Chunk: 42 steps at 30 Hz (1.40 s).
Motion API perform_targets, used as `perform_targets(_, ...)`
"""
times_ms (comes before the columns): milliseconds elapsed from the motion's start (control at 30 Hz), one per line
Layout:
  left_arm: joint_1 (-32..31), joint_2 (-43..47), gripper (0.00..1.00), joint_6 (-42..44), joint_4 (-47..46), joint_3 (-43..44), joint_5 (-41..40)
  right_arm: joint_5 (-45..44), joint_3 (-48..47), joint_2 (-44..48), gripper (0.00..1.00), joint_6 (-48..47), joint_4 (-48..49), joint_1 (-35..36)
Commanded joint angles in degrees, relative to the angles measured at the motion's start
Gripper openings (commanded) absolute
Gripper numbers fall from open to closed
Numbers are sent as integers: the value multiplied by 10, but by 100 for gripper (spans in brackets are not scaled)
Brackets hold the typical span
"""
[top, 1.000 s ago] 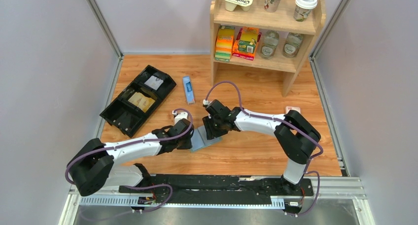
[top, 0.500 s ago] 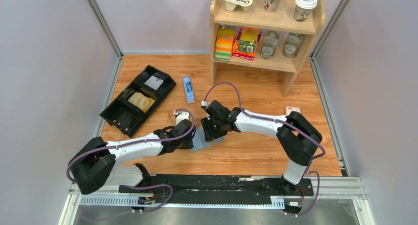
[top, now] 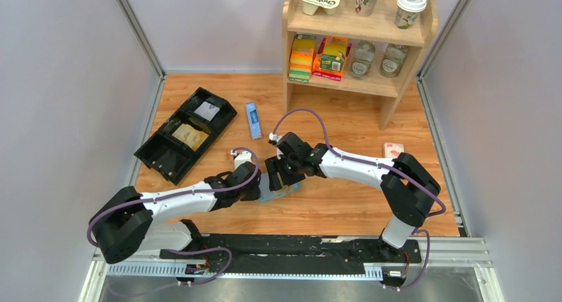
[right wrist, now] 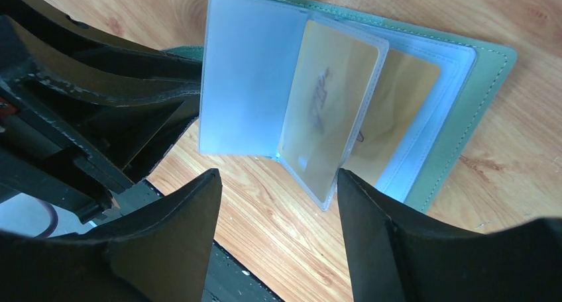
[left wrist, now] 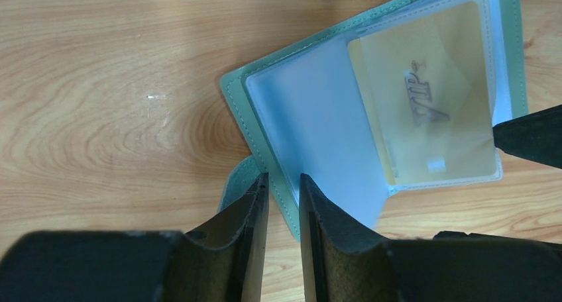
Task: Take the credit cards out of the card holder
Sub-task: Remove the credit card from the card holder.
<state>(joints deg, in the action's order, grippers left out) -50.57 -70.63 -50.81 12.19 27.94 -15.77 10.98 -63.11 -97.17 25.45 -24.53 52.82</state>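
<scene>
Open card holder (top: 278, 191) flat on the wood tabletop (top: 344, 202), right in the middle, between the two arms. Green cover underneath, pale see-through pocket pages (left wrist: 318, 123) on top, one page lifted up a little like a page in a book. Two golden credit cards (right wrist: 328, 110) tucked inside the pages, one in the lifted page and one in the page behind it, both with edges fully inside the pockets. Left gripper (left wrist: 281, 183) low at the near left side of the holder, fingers close together around the green edge of the cover. Right gripper (right wrist: 278, 179) just above the pages on the other side, fingers spread wide, the lifted page's corner between them, tips apart from the cards. Both grippers very near each other, almost nose to nose over the holder. Bare wood to the right of the holder and in front of it. Black tray (top: 164, 159) well apart at the back left, close to the left wall. Blue box (top: 252, 120) on the wood behind the grippers. Wooden shelf (top: 388, 110) at the back right, well apart from the holder.
</scene>
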Motion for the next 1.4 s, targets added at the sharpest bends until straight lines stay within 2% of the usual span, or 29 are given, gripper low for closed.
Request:
perform_targets(0,-8,25,32,-44,-23,-37,22,12,-14,18,67,4,26,5)
perform_targets(167,-8,84,34,-67,-22,-69,0,2,-10,20,67,0,27,5)
perform_targets(567,-8,279,38,-118,136,-60,-57,-32,-6,5,52,-20,29,-10)
perform_targets(700,-8,304,39,-106,126,-48,-48,-39,-7,0,48,-31,34,-16)
perform_targets(800,-8,277,40,-92,66,-29,-15,-39,-8,-10,44,-37,41,-25)
perform_targets(1033,-1,117,43,-102,-107,-18,53,-33,-8,-43,39,-40,62,-42)
perform_targets(1167,25,41,45,-115,-176,-25,100,-29,-3,-52,38,-43,70,-46)
perform_targets(1367,48,6,46,-143,-246,-61,122,2,17,-58,36,-39,90,-47)
